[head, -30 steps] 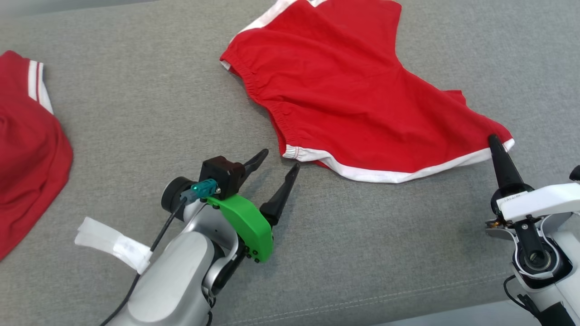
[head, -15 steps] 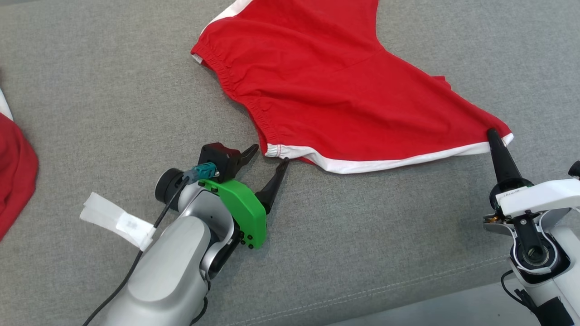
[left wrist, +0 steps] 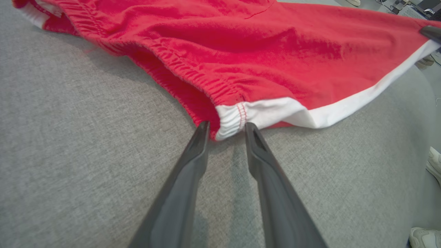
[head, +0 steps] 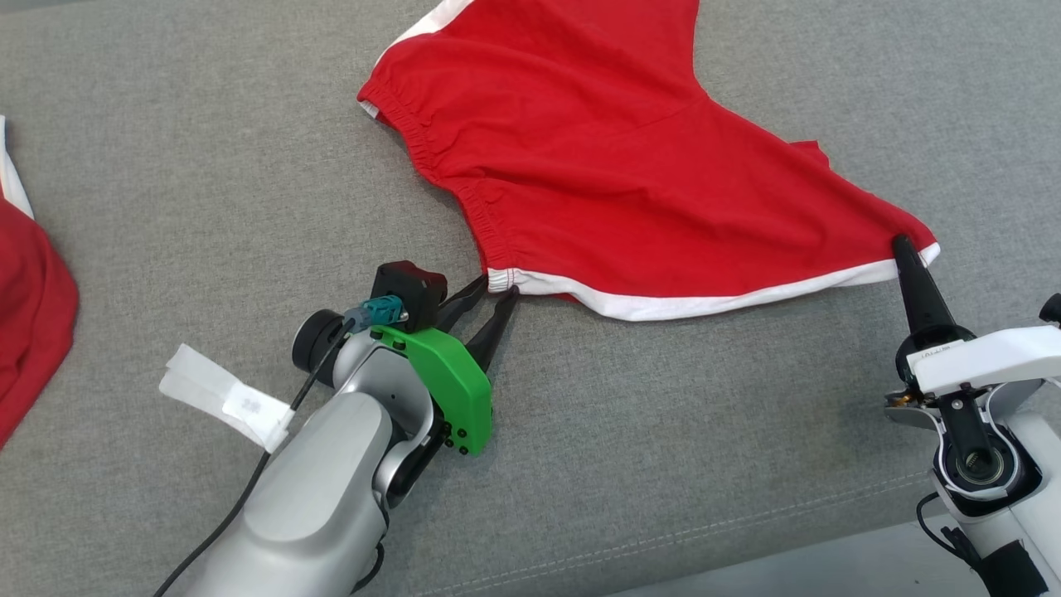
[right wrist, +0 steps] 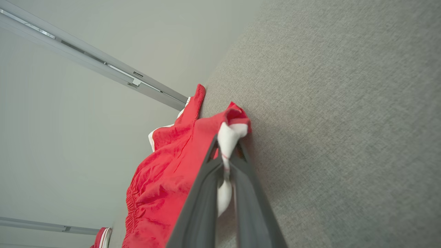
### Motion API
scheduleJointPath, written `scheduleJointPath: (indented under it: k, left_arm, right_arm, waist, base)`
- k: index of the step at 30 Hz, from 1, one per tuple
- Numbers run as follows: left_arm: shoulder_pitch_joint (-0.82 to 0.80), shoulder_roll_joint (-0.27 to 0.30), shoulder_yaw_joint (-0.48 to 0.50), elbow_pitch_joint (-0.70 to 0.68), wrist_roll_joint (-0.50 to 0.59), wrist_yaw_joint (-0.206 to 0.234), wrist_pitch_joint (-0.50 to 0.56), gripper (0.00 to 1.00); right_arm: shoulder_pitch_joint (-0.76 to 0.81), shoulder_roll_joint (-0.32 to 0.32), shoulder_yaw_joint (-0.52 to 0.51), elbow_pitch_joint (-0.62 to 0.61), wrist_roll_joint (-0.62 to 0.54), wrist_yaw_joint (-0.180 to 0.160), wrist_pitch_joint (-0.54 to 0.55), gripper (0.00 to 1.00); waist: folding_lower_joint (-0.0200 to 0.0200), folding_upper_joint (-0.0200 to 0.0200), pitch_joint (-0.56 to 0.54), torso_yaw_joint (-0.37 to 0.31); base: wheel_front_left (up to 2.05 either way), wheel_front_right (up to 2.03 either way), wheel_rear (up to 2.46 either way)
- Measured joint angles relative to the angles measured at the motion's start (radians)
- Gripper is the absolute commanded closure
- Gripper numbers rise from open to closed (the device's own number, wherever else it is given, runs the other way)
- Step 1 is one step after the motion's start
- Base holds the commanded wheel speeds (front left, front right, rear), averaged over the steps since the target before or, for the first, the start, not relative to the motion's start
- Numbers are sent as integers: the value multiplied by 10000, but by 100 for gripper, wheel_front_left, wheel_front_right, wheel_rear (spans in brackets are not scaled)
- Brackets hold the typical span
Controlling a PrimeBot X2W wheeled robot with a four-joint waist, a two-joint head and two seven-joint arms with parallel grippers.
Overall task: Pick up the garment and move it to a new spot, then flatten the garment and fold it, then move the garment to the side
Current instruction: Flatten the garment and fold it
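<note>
The red shorts point(head: 613, 174) are spread on the grey upholstered surface point(head: 207, 166), stretched out ahead of both sets of jaws. A white-trimmed corner point(right wrist: 227, 137) is clamped tight in the right jaws, so that end is anchored and pulled taut. The left jaws are held slightly apart, with the waistband corner point(left wrist: 234, 117) set between the tips but not yet pinched. A matching grip is judged to be needed for flattening. That gap is made plain in the left wrist view and can be told from the head view too.
</note>
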Motion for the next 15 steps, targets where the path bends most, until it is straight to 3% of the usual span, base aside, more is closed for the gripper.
scheduleJointPath:
  k: [4,8,15]
  left_arm:
    - [-114,-12,-104,119,-27,-40,-81,65]
    - [-227,-19,-217,251,-123,-79,-121,100]
    - [-255,-27,-485,395,-464,-165,-157,100]
  right_arm:
    - [-9,17,15,59,-2,2,0,100]
    - [-12,29,15,138,-2,2,0,100]
    - [4,-10,13,401,-81,21,0,100]
  waist:
    - [0,0,-31,-6]
    - [0,0,-56,-16]
    - [0,0,-196,15]
  base:
    - [0,0,0]
    - [0,0,0]
    - [0,0,0]
